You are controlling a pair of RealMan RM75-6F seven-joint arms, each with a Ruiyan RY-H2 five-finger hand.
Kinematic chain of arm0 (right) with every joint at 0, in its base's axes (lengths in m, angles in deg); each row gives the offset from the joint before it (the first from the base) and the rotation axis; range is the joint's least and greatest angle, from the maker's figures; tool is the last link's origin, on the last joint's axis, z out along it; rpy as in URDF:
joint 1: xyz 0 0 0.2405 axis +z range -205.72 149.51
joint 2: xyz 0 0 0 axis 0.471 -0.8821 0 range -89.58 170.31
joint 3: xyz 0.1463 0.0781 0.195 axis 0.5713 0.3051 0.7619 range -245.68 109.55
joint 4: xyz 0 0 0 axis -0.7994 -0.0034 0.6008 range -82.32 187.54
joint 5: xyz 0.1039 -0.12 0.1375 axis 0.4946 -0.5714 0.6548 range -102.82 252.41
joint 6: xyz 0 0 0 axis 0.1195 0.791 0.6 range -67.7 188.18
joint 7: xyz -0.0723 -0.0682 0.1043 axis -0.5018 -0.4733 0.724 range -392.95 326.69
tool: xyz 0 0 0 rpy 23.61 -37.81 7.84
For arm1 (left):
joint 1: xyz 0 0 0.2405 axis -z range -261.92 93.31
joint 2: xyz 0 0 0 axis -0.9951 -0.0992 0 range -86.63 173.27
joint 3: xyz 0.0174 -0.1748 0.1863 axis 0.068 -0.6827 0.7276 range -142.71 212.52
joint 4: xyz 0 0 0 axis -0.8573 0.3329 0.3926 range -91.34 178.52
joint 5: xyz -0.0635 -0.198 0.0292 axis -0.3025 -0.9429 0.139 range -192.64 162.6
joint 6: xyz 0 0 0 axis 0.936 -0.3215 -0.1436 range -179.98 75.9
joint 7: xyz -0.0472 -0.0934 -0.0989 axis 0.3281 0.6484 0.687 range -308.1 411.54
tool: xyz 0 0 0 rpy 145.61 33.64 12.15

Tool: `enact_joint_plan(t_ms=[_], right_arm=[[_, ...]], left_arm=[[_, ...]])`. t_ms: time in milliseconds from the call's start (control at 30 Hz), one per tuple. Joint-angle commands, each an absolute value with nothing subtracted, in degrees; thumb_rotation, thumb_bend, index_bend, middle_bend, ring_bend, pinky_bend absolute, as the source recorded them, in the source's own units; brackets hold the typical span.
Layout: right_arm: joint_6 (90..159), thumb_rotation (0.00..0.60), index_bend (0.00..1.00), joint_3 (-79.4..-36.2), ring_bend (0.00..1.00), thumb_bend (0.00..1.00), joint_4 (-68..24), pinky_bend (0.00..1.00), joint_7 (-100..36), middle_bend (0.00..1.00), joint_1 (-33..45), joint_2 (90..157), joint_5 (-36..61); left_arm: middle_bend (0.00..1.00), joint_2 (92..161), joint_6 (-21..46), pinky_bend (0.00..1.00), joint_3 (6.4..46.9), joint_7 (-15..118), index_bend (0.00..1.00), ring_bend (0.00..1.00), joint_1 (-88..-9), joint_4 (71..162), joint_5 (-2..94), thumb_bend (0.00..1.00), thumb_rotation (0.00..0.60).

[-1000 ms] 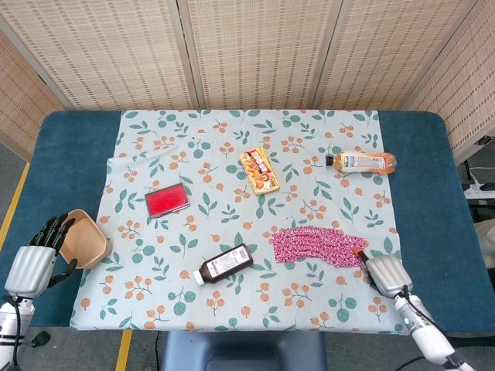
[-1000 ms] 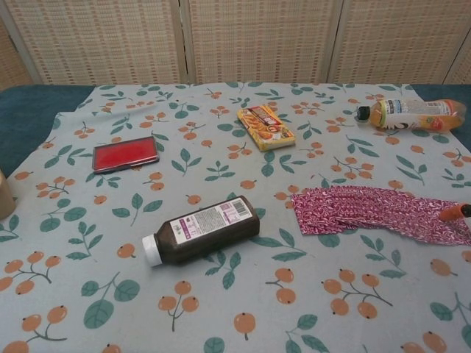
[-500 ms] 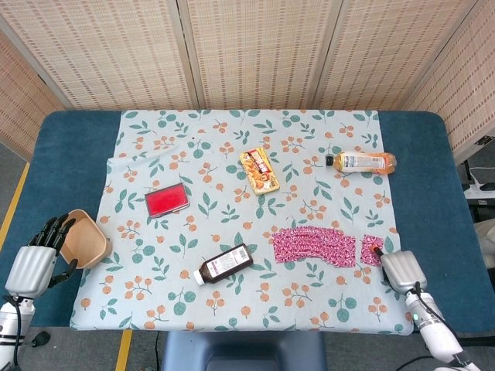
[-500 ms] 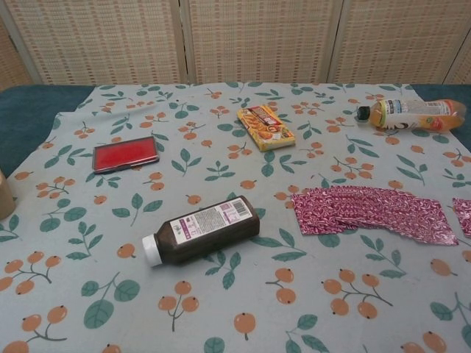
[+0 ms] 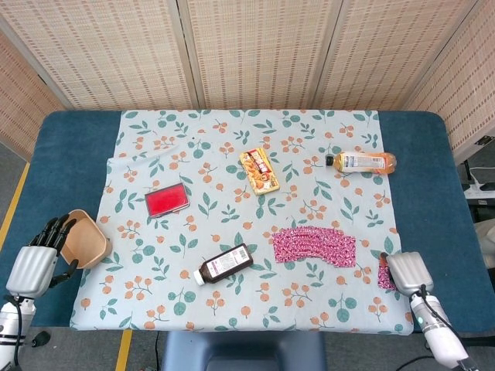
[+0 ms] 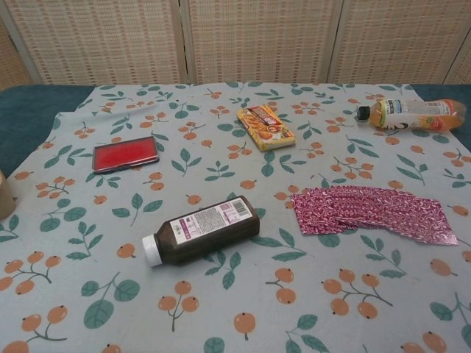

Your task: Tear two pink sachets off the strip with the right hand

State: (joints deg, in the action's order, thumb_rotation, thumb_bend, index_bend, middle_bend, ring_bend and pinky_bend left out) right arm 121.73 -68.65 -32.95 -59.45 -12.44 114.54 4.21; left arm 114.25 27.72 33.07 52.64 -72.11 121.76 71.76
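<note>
The strip of pink sachets (image 5: 314,246) lies flat on the floral cloth, right of centre; the chest view shows the same strip (image 6: 370,212). A torn-off pink piece (image 5: 384,276) shows at the cloth's right front corner, held under my right hand (image 5: 408,272), which has come away from the strip. How its fingers lie is hidden behind the hand's back. My left hand (image 5: 37,259) hangs off the table's left front edge with fingers apart, holding nothing. Neither hand shows in the chest view.
A brown medicine bottle (image 5: 225,263) lies left of the strip. A red case (image 5: 166,200), an orange snack box (image 5: 259,170) and an orange drink bottle (image 5: 362,162) lie farther back. A tan bowl (image 5: 83,239) sits at the left edge beside my left hand.
My right hand pulled right and toward the front edge, tearing a pink piece off the strip's right end and carrying it away. The strip is now shorter. The left hand stayed still.
</note>
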Motion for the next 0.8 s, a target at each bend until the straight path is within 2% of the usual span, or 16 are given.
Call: enact_joint_plan(t_ms=[33,333,800], right_arm=[[123.2,0.6,0.39,-69.1,0.61,1.0,-32.3,0.85,-54.9,0.74,-12.4,114.9,-0.2],[120.3,0.6,0.32,-70.0,0.61,1.0,-29.0,0.85,-50.5,0.74,-9.8,117.2,-5.1],[120.0,0.6,0.31,-70.2,0.61,1.0,-28.5,0.85,-51.1,0.74,-8.8,118.7,-6.2]], left_arm=[[0.03,114.3,27.7,0.3,33.1,52.6,0.01,0.05,-72.1,121.8,71.8,0.37,0.6],[0.03,114.3,27.6,0.3,33.0,52.9,0.01,0.05,-72.1,121.6,71.7,0.37,0.6],[0.03,114.2,27.8,0.3,33.0,53.3,0.01,0.05,-72.1,121.4,71.7,0.37,0.6]])
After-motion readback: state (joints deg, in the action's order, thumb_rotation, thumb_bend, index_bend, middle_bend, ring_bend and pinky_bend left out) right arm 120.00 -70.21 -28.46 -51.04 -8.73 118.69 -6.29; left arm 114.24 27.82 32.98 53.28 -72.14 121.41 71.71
